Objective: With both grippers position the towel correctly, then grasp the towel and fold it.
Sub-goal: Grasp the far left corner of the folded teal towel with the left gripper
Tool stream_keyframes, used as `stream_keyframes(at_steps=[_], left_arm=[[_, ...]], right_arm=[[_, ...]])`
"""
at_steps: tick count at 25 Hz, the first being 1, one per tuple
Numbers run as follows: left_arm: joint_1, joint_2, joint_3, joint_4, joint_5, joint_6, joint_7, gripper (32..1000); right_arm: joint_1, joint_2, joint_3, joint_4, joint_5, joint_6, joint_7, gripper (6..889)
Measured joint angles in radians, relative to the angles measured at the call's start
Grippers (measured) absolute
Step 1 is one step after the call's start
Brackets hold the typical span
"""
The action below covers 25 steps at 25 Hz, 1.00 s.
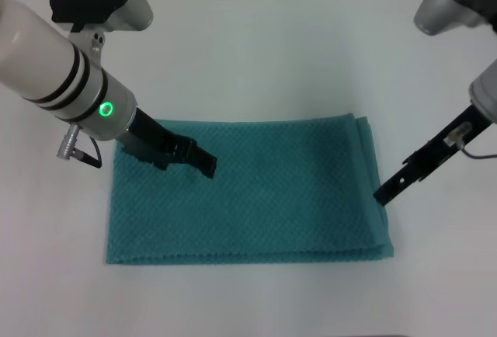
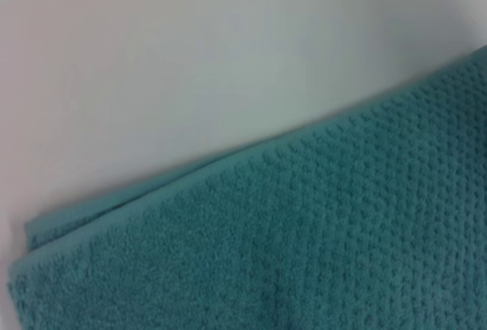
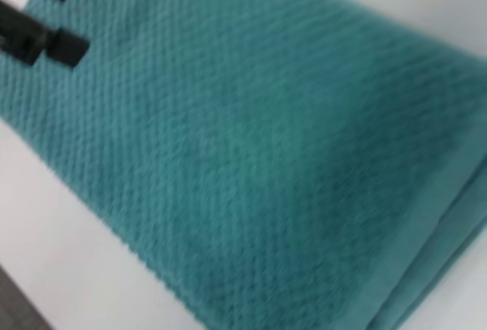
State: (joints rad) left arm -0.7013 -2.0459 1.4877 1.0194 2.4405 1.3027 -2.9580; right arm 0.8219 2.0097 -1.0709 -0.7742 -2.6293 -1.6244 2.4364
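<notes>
The towel lies flat on the white table, already doubled, with layered edges at its right end, and I judge it soft, limp and light, so it will sag and may slide when lifted. My left gripper hangs over its far left part and my right gripper is at its right edge; for both the fingers are spread. I would pinch all layers together at the corners.
</notes>
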Motion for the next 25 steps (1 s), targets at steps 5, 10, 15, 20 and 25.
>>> stream_keyframes(at_steps=[5, 10, 15, 20, 25], left_arm=[[0.004, 0.0012, -0.001, 0.001, 0.002, 0.006, 0.000, 855], [0.010, 0.0025, -0.013, 0.001, 0.020, 0.011, 0.001, 853], [0.012, 0.0033, -0.039, 0.003, 0.079, 0.034, 0.002, 851], [0.013, 0.0025, -0.060, 0.029, 0.172, 0.049, -0.016, 848], [0.013, -0.0062, -0.055, 0.060, 0.270, 0.071, -0.032, 846]], right_arm=[[-0.035, 0.000, 0.016, -0.098, -0.001, -0.022, 0.023, 876], [-0.049, -0.001, 0.073, -0.140, 0.003, -0.027, 0.021, 874], [-0.065, -0.001, 0.092, -0.173, 0.007, -0.028, 0.017, 874], [-0.067, -0.002, 0.092, -0.180, 0.008, -0.031, 0.017, 874], [-0.067, -0.002, 0.092, -0.181, 0.009, -0.030, 0.017, 874]])
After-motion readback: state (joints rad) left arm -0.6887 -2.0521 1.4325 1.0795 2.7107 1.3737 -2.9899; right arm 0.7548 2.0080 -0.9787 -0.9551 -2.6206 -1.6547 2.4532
